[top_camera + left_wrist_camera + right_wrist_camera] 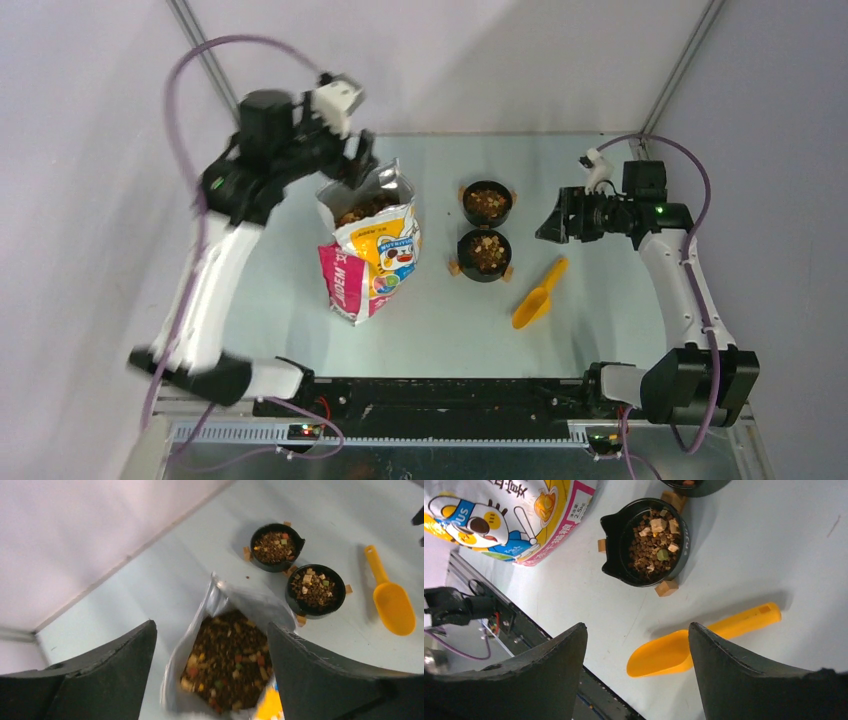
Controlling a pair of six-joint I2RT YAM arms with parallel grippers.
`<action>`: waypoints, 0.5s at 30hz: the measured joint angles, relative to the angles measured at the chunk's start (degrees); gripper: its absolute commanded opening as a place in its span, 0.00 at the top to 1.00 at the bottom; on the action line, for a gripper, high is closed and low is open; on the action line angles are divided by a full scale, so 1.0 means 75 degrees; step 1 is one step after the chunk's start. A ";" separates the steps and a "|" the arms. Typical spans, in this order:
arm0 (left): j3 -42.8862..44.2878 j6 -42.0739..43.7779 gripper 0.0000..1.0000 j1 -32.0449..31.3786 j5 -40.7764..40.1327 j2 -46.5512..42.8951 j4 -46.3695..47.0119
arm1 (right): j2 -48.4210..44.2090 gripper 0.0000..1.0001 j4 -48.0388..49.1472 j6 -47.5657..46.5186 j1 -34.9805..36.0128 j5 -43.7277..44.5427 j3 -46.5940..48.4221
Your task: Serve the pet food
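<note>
The pet food [362, 210] fills the open cartoon-cat bag [375, 265], which stands left of centre. More of it lies in two black bowls, a far one [465, 205] and a near one [462, 256]. My left gripper [357, 163] hovers over the bag's mouth. In the left wrist view that gripper [210, 625] is open, with the kibble [232, 655] below it and nothing held. The yellow scoop [538, 295] lies empty on the table, right of the near bowl. My right gripper [553, 218] is open above the table, beyond the scoop [664, 655], holding nothing.
A few tan chunks [666, 587] lie on the table beside the near bowl [611, 527]. The black rail [430, 395] runs along the near edge. The back wall and two slanted frame posts [205, 60] close off the far side.
</note>
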 measured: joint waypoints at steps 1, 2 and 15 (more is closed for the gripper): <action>-0.0268 -0.0006 0.11 0.0000 -0.0119 -0.0592 -0.0038 | 0.0003 0.23 -0.0017 -0.0096 0.0085 0.0023 0.0055; -0.0490 -0.0015 0.10 -0.0003 -0.0289 -0.1195 -0.0061 | 0.0012 0.23 -0.0055 -0.0221 0.0187 0.0076 0.0122; -0.4097 0.0326 0.11 -0.0012 -0.1399 -0.3978 -0.1772 | 0.1262 0.24 -0.0513 -0.1000 0.0510 0.0268 0.2232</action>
